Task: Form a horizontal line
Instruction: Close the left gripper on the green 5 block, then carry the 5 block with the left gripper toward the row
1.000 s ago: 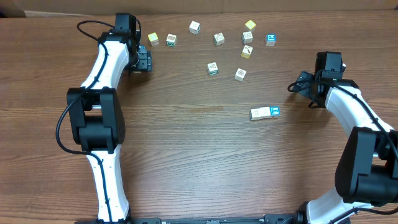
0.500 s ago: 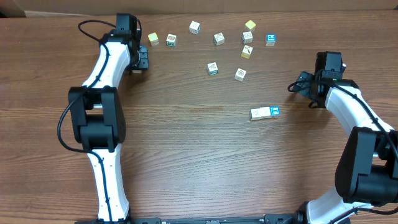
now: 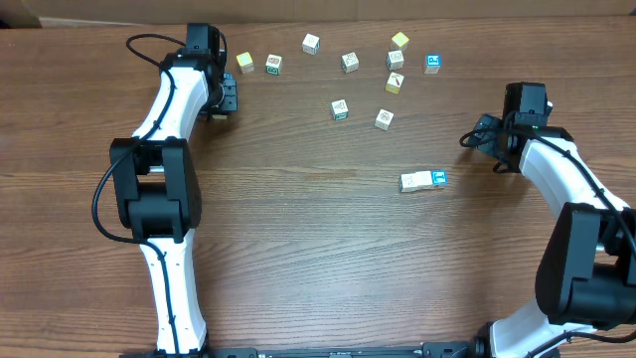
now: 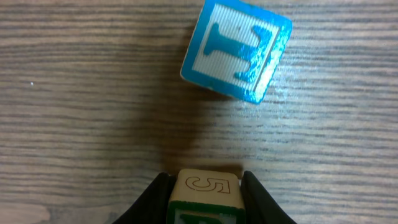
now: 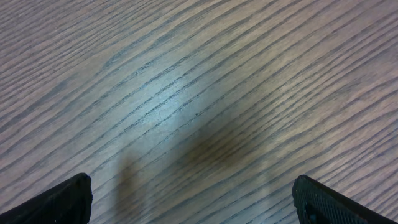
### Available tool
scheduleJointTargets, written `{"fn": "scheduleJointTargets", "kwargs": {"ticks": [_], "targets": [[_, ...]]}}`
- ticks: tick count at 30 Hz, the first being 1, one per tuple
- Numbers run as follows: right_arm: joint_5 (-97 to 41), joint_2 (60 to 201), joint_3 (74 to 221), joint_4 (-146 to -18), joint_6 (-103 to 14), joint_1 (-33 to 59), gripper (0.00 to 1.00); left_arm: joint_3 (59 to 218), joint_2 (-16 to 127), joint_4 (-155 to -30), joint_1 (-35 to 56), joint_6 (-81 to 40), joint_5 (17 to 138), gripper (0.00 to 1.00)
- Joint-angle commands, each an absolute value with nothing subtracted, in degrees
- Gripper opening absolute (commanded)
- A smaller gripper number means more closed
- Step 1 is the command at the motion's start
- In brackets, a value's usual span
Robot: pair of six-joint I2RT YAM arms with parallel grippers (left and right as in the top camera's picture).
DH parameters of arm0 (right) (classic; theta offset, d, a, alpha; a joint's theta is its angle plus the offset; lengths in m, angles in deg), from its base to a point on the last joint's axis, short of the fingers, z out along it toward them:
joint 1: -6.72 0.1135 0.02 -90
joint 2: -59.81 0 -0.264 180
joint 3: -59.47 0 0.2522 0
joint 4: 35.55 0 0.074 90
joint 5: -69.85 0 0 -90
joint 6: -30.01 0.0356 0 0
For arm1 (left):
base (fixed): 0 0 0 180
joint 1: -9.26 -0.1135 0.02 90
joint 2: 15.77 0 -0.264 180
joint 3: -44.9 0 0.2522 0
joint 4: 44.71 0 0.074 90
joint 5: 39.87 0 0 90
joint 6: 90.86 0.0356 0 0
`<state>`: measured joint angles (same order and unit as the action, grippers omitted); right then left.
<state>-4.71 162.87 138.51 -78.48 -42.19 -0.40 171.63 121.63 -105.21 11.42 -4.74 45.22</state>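
The horizontal line is a short row of touching small wooden cubes at the table's right middle, cream faces with a blue one at its right end. At the far left, my left gripper is shut on a small cube with a "5" on its cream face and a green-edged face below. The fingers press both its sides. Just beyond it lies a blue "T" cube, tilted on the wood. My right gripper stands open over bare wood, right of the row and apart from it.
Loose cubes are scattered along the far side: a yellow one and a green-marked one beside the left gripper, several more between and a blue one, and two nearer cubes.
The left gripper's jaws have closed in from wide open onto the "5" cube. The right arm and the row have not moved.
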Motion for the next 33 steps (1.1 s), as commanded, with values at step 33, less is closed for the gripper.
{"fn": "scheduleJointTargets", "kwargs": {"ticks": [33], "targets": [[-4.4, 162.8, 139.3, -78.1, -42.3, -0.5, 1.00, 172.2, 103.1, -119.1, 46.9, -37.1, 46.5, 0.24]]}}
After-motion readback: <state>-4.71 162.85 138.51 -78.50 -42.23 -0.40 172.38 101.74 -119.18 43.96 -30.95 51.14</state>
